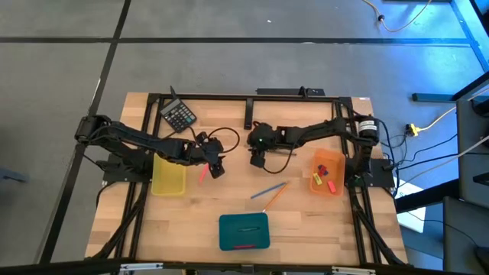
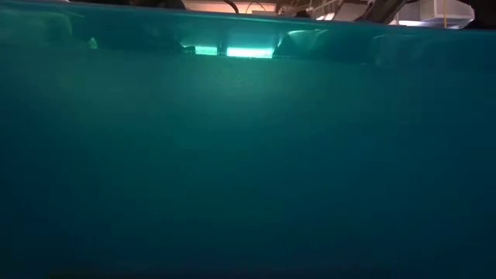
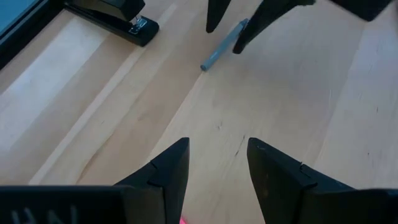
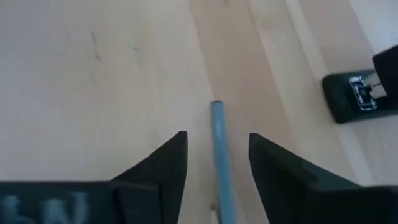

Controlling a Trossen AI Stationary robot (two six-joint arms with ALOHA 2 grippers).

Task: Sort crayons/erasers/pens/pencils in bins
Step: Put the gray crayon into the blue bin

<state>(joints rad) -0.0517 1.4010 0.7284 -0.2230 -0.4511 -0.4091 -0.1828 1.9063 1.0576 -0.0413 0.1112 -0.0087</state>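
Observation:
My right gripper point(image 4: 217, 134) is open near the table's middle point(image 1: 258, 160). It points down at a slant, with one finger on either side of a grey-blue long stick point(image 4: 219, 155) that lies flat on the wood; the fingers lie along it. The left wrist view shows the same stick point(image 3: 221, 46) between those fingers. My left gripper point(image 3: 217, 142) stands open over bare wood point(image 1: 218, 169), beside a pink-red pen point(image 1: 203, 174). A blue stick and an orange pencil point(image 1: 269, 192) lie crossed nearer the front. The yellow bin point(image 1: 168, 176), orange bin point(image 1: 326, 172) and teal bin point(image 1: 244, 231) rest on the table.
A black calculator point(image 1: 179, 116) lies at the back left and a black stapler point(image 4: 351, 93) at the back middle. The orange bin holds small red and yellow pieces. The teal bin's wall point(image 2: 248, 155) fills the low view. Bare wood lies between the two grippers.

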